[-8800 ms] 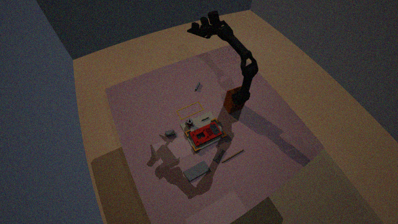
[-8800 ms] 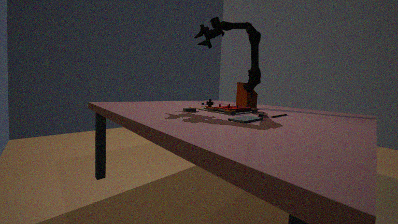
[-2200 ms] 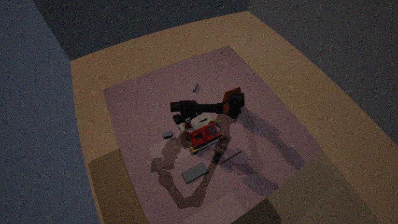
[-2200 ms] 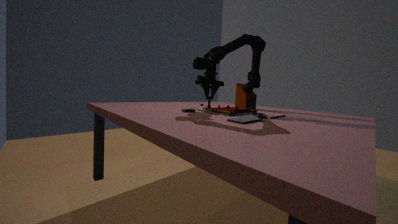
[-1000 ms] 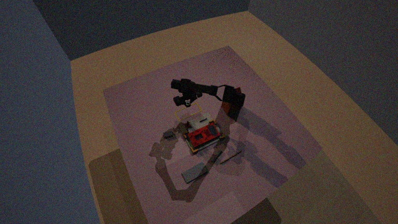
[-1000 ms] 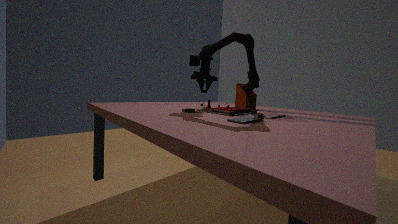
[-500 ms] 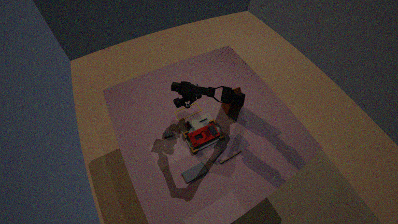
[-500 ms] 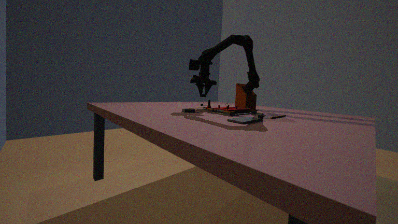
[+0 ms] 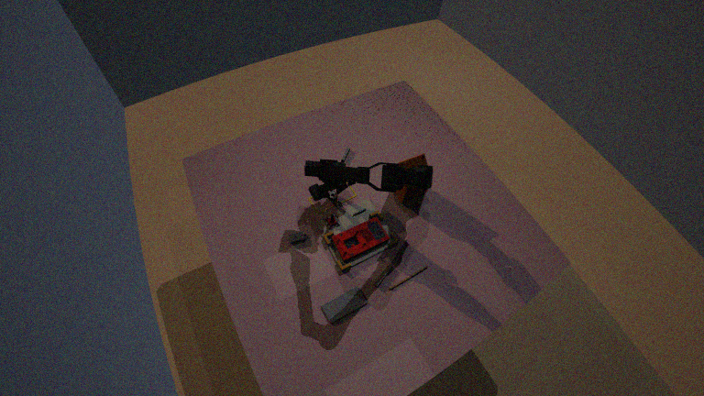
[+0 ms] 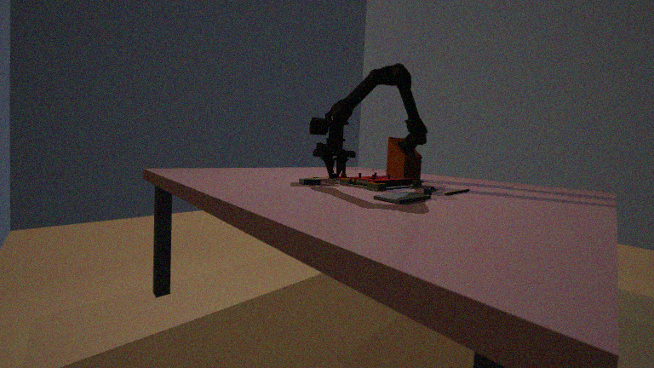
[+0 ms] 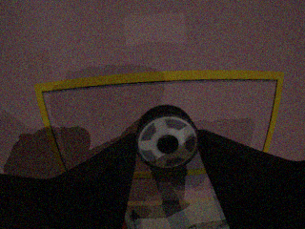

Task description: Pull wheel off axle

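Note:
My gripper [image 9: 334, 197] [image 10: 337, 175] [image 11: 166, 137] points down and is shut on the wheel [image 9: 333, 193] [image 11: 150, 144], which has a dark tyre and a pale spoked face with a dark centre hole. The marked area, a yellow outline [image 9: 353, 191] [image 11: 214, 74], lies below the fingers. In the wrist view the wheel appears within the outline, close to its near side. The fingertips are low, near the table top; I cannot tell if the wheel touches it. A small dark red stand [image 9: 331, 221] is beside the board, free of the wheel; its upright axle is not clear.
A red board [image 9: 357, 238] [image 10: 386, 180] with small parts lies near the outline. A grey slab [image 9: 339, 307] [image 10: 401, 197] and a thin stick [image 9: 408, 278] [image 10: 456, 192] lie farther off. An orange block [image 10: 396, 158] stands by the arm's base. A small dark block [image 9: 298, 239] [image 10: 309, 181] is also there.

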Tool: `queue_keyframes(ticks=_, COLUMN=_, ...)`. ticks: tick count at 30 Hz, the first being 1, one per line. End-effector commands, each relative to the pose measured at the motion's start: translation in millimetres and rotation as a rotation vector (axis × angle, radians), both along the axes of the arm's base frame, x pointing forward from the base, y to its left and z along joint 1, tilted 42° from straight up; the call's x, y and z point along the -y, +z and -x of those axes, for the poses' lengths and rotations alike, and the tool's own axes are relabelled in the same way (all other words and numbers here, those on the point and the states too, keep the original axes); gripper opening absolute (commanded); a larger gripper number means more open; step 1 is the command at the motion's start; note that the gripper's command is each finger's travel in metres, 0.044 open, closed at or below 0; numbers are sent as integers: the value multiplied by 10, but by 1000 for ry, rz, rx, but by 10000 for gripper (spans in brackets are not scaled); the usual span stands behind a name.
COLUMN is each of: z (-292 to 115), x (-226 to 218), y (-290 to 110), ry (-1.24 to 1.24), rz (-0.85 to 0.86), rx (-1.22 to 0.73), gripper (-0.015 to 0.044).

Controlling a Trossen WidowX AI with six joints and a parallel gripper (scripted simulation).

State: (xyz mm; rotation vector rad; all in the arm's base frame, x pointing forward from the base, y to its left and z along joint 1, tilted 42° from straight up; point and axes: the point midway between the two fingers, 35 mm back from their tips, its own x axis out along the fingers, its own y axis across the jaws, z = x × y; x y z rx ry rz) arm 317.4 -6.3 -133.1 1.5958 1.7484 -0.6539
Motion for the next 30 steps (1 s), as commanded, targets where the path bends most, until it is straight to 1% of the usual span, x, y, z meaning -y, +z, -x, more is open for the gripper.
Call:
queue_keyframes(ticks=1, z=3, x=-36, y=-32, ry=-7, rz=-4, rx=0, gripper=0)
queue_keyframes(ticks=2, z=3, x=-36, y=-32, ry=-7, rz=-4, rx=0, gripper=0)
queue_keyframes(ticks=13, z=-13, x=13, y=5, ry=-3, rz=2, rx=5, gripper=289)
queue_keyframes(ticks=14, z=-17, x=40, y=33, ry=-3, rz=2, rx=5, gripper=300)
queue_keyframes(ticks=21, z=-26, x=390, y=429, ry=-6, rz=-1, rx=1, gripper=300)
queue_keyframes(ticks=24, z=-25, x=402, y=443, ry=-7, rz=-1, rx=1, gripper=300)
queue_keyframes(ticks=25, z=-21, x=359, y=381, ry=-19, rz=-2, rx=3, gripper=326)
queue_keyframes(ticks=26, z=22, x=377, y=416, ry=-18, rz=-1, rx=3, gripper=352)
queue_keyframes(ticks=29, z=283, x=466, y=610, ry=-15, rz=3, rx=0, gripper=431)
queue_keyframes(ticks=30, z=380, x=489, y=676, ry=-14, rz=3, rx=-1, gripper=440)
